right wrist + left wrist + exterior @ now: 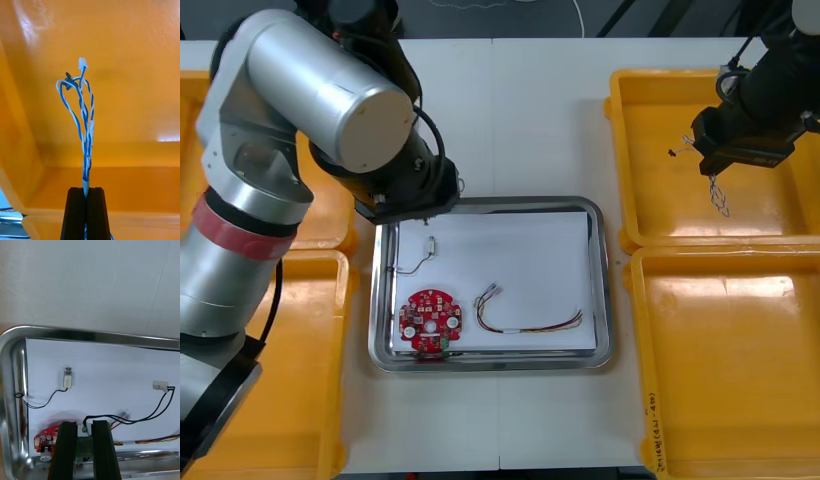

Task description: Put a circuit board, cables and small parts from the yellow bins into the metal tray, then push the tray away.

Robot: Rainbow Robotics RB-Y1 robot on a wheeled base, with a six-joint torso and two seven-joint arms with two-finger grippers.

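Left gripper [84,424]: fingers part-closed, clamping a small metal part [84,432] well above the shiny metal tray [112,336]. The part's thin black cable [150,415] hangs in the air. Right gripper [86,191]: fingers almost together, pinching a twisted blue and white cable [85,123] above the far right yellow bin [660,180]. A round red circuit board [431,320] lies in the tray.

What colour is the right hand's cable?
The cable is blue and white; best in right wrist view.

The left arm [290,85] is silver with a red band [235,228] and a black wrist [405,175]; the right end effector [86,193] is black.
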